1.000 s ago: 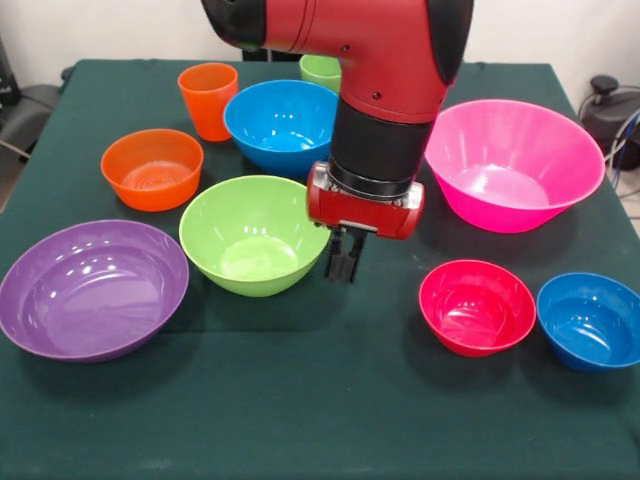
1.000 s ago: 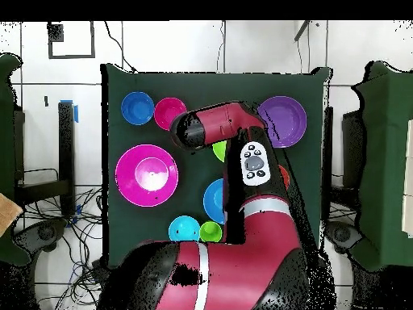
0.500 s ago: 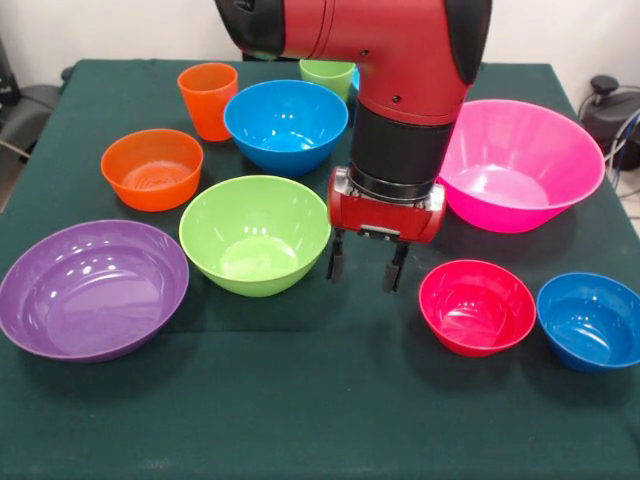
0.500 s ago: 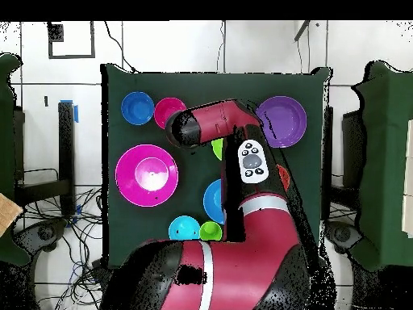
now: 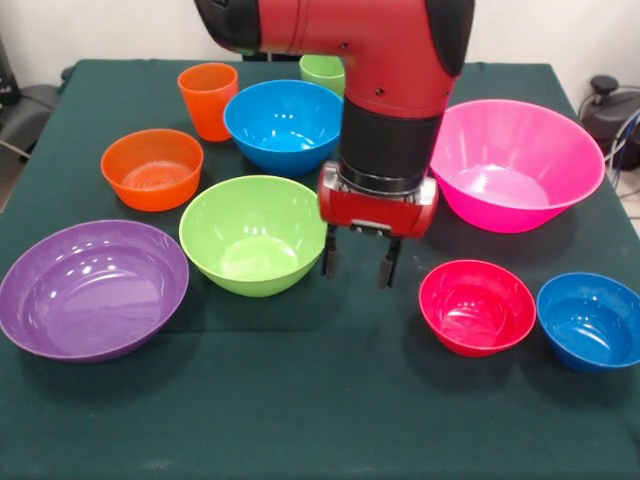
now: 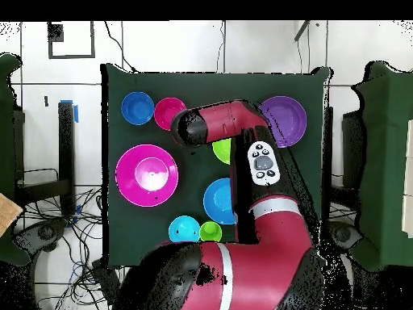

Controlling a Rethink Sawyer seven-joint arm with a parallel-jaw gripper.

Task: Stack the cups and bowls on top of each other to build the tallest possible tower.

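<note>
A: Risks from here?

B: Plenty. Red and black gripper (image 5: 355, 268) hanging with fingers spread and empty over bare green cloth, just beside the rim of the large lime green glossy plastic bowl (image 5: 255, 234). Too close to that rim on a descent, and likely a finger clipping the edge, tipping or skidding the bowl.

A: And toward the other side?

B: Small red glossy bowl (image 5: 477, 306) near, with a small blue round bowl (image 5: 591, 320) just beside it. Probably a nudge of one into the other on a careless sweep. Huge pink bowl (image 5: 515, 163) close behind the wrist, too.

A: Tower itself?

B: Not begun, judging by the spread: wide shallow purple bowl (image 5: 92, 288), medium orange bowl (image 5: 152, 168), large blue bowl (image 5: 284, 124), orange tumbler (image 5: 208, 98) and light green tumbler (image 5: 322, 72) all apart on the table (image 5: 320, 420). Slick plastic, thin rims: likely slipping from a shallow pinch. Second small blue bowl (image 6: 183, 229) visible only from overhead.
</note>
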